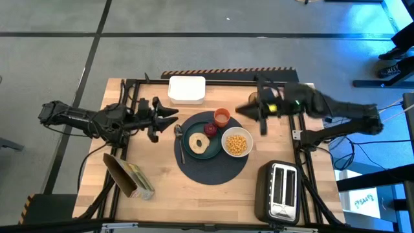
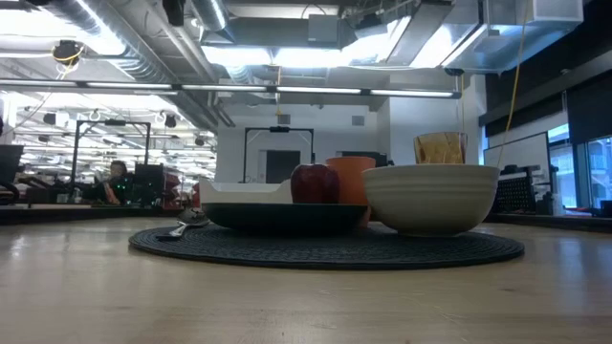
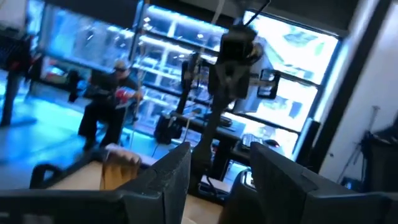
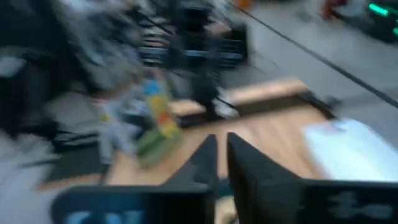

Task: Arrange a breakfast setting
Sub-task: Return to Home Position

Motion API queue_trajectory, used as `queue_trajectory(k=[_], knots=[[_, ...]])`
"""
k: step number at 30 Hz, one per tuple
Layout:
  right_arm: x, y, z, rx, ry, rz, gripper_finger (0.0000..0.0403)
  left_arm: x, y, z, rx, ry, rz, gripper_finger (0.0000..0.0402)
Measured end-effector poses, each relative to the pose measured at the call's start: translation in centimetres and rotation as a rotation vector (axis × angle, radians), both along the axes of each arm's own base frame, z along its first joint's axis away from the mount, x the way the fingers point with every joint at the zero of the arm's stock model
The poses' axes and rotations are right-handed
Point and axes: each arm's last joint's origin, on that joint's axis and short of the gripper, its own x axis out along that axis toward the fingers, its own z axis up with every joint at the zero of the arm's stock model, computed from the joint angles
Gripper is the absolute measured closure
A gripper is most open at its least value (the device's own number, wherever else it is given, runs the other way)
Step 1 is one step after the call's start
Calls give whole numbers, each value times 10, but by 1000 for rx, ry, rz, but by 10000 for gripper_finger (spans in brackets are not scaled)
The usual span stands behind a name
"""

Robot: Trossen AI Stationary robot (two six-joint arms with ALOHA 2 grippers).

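High view: the setting sits mid-table (image 1: 162, 188) — you've got the mat (image 1: 217, 171) w/ the plate (image 1: 194, 123) on it. Bagel (image 1: 197, 144) + apple (image 1: 211, 128) are on the plate. Bowl (image 1: 237, 130) w/ cereal (image 1: 237, 144) is just beside the plate on the R-arm side, cup (image 1: 222, 116) at the mat's far edge by the apple, spoon (image 1: 179, 139) on the mat at the plate's L-arm side. L gripper (image 1: 173, 115) hovers just beside the mat, jaws open, empty. R gripper (image 1: 240, 110) hangs near the cup — blurred, its jaws nearly shut.

both arms (image 1: 77, 118) dark, jointed; left tool (image 1: 169, 117), right tool (image 1: 244, 110) black, two-fingered
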Motion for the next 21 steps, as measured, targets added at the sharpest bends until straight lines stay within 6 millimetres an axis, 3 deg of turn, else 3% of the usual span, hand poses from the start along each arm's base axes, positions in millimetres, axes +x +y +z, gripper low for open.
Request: queue_trajectory(k=[5, 11, 14, 18, 21], knots=[[-30, 8, -34, 70, -261, 2, 389, -6, 0, 4, 137, -9, -29, 274], [-54, 7, -87, 110, -62, -45, 401, -12, 8, -6, 212, 126, -68, 354], [-60, 12, -89, 30, -165, -10, 402, -18, 9, -16, 238, 160, -100, 393], [-72, 21, -100, -108, -234, 53, 402, -34, 10, -38, 225, 118, -72, 395], [-76, 25, -119, -130, -212, 61, 403, -49, 10, -54, 169, 93, -67, 400]])
